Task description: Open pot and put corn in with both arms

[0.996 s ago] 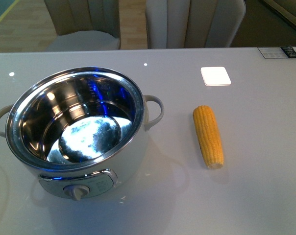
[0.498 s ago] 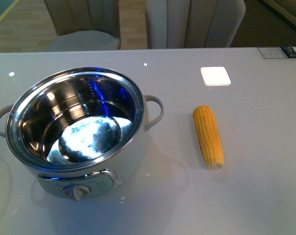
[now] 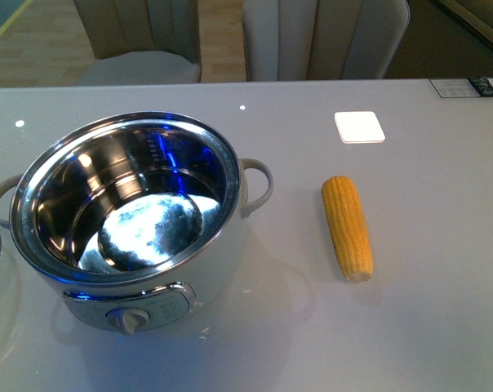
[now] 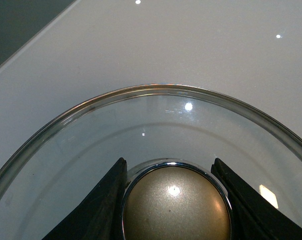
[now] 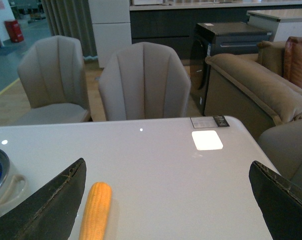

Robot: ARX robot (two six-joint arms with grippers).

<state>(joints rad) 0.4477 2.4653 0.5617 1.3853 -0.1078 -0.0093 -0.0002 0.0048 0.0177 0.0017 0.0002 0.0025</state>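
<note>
Grey, glossy counter (image 3: 426, 327) fills most of the front view, with two pale padded chairs (image 3: 324, 37) pushed up to its far edge and a brown sofa (image 5: 251, 85) off to the right of the room. On the counter's left half stands the pot (image 3: 230, 237), open. Its steel bowl throws back blue and white reflections, and its dial (image 3: 128, 320) faces the near edge. The corn (image 3: 347, 227) lies flat on the counter to the right of the pot, well clear of its right handle, with the pale cut end toward the near edge. Further back sits a small white square (image 3: 359, 126), and a dark label (image 3: 464, 87) is stuck by the far right corner.

The left claw (image 4: 168, 160) is clenched on the lid (image 4: 161, 120), one black finger pressed to each side of the bronze knob (image 4: 175, 205). The glass dome hangs over bare counter, and only a sliver of its rim shows at the left edge of the front view. The right claw (image 5: 167, 163) is spread wide, grasping nothing, with the corn below its left finger (image 5: 61, 200).
</note>
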